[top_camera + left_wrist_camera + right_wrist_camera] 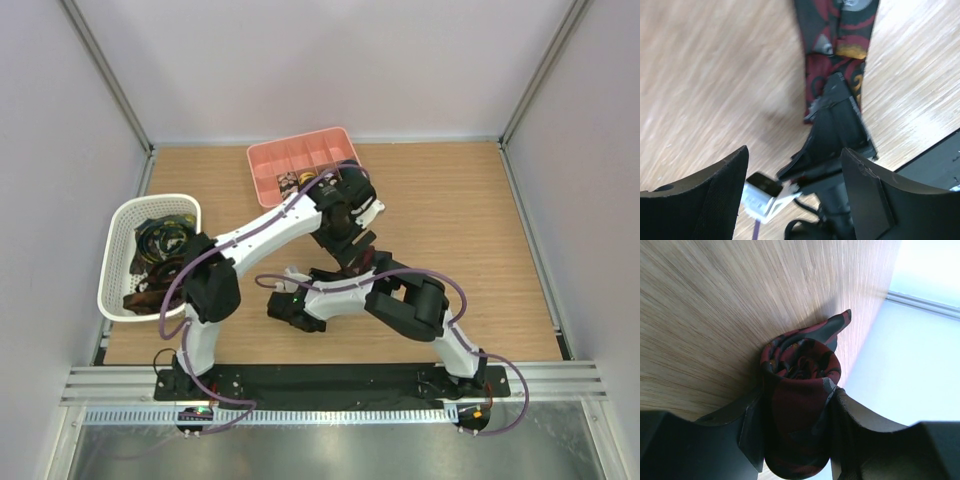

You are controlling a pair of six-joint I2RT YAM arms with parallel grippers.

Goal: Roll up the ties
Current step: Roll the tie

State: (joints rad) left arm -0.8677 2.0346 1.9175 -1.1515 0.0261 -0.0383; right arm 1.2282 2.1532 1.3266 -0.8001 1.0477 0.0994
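Showing as a red-and-black coil, the tie (800,385) sits pinched in the right gripper (797,410), fingers clamped tight on it. Only its short tail end sticks out from the roll. The left gripper (795,160) hangs over the tie, fingers spread wide, holding nothing. More ties (150,262) fill the basket (118,215); coils (297,181) sit in the tray (262,170).

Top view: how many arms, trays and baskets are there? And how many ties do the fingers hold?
Arms: 2, left arm and right arm
Tray: 1
Basket: 1
Held tie: 1, rolled, in the right arm's fingers
Total: 5
Ties in the basket and tray are too bunched to count.
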